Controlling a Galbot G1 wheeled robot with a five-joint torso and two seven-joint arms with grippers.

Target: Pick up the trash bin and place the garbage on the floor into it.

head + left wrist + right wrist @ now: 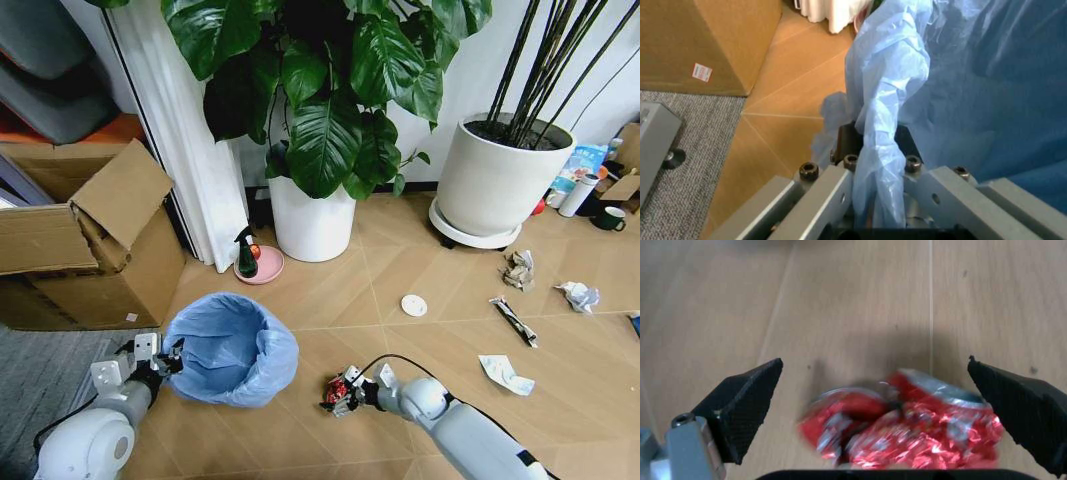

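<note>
Bin [232, 350] rim pinched in left tool [168, 362]. Right tool [343, 393] wide, straddling wrapper [903, 427] beside bin; crumpled wrapper may slip on closing.

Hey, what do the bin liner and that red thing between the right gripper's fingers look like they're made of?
The bin liner looks like thin, light-blue plastic film: it crinkles, folds softly and lets light through. The crushed red wrapper, lying between the right gripper's open fingers, looks like thin, foil-like plastic film: shiny silver shows at the creases. The left gripper pinches the liner's rim.
</note>
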